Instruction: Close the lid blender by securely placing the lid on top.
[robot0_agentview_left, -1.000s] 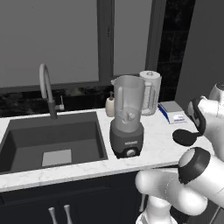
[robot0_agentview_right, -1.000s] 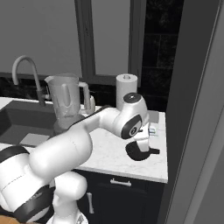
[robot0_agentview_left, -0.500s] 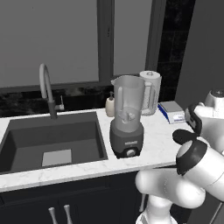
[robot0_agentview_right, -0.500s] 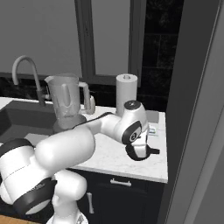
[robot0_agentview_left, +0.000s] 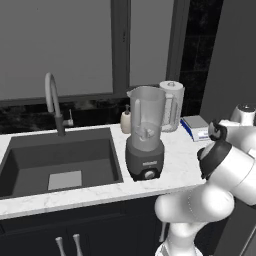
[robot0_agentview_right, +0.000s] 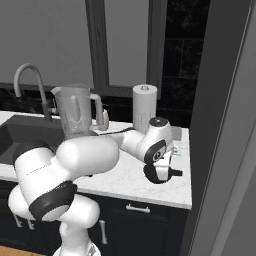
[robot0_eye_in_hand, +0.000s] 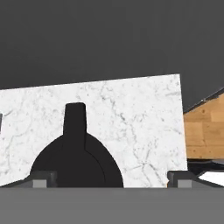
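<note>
Lid (robot0_eye_in_hand: 76, 164): flat black disc with a tab sticking out, lying on the white marble counter (robot0_eye_in_hand: 131, 113) directly in front of the hand, not on the jar.
Gripper (robot0_eye_in_hand: 111, 178): fingers spread wide — one tip (robot0_eye_in_hand: 41, 178) at the lid's edge, the other (robot0_eye_in_hand: 179, 178) well clear over bare marble; nothing is pinched. In the right base view the gripper (robot0_agentview_right: 162, 170) hangs low over the counter's right end, near the edge.
Step in hand: reaching down to grasp the lid, by my judgement.
How to do it well: centre the hand first — the lid sits off to one side between the tips, so a shift toward it should come before closing. Go straight down, and close on the rim or the tab; whether the tab is raised enough to grip is hard to tell from this angle.
Blender (robot0_agentview_left: 146, 137): clear jar on a dark base, mouth open, standing beside the sink (robot0_agentview_left: 60, 160), well apart from the lid.
Nearby: white cylinder (robot0_agentview_left: 172, 105) just behind the jar; carry the lid high enough to clear both.
</note>
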